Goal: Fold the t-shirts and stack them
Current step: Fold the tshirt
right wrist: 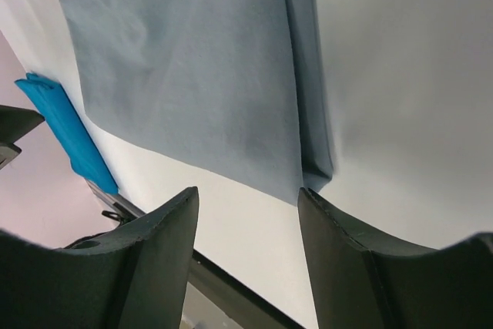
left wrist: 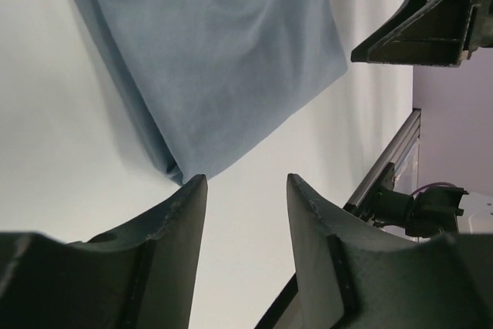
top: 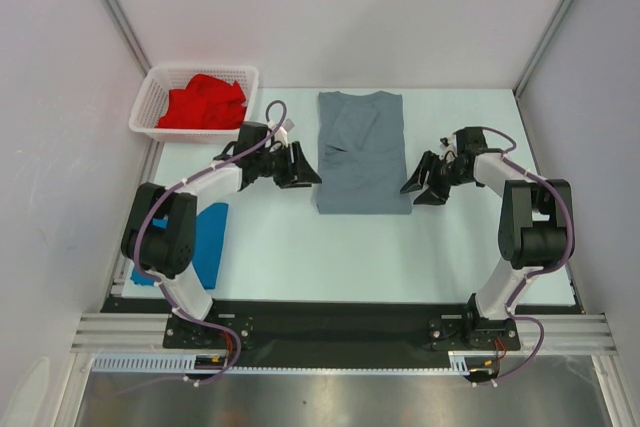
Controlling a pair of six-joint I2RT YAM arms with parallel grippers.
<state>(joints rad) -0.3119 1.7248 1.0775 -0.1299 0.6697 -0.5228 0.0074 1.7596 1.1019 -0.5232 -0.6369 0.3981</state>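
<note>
Grey t-shirt: I see it lying flat mid-table, folded lengthwise into a tall narrow panel. The sleeves are turned in, the collar is at the far end and the hem at the near end, with a few creases across the middle.
Blue t-shirt: I make out a bright blue folded piece on the near left of the table, partly hidden from me and well apart from the grey one.
Red t-shirt: I see it crumpled and unfolded in the white mesh basket at the far left.

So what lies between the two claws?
The grey t-shirt, sleeves folded in; the left claw and right claw flank its near corners, clearest in the top view.
</note>
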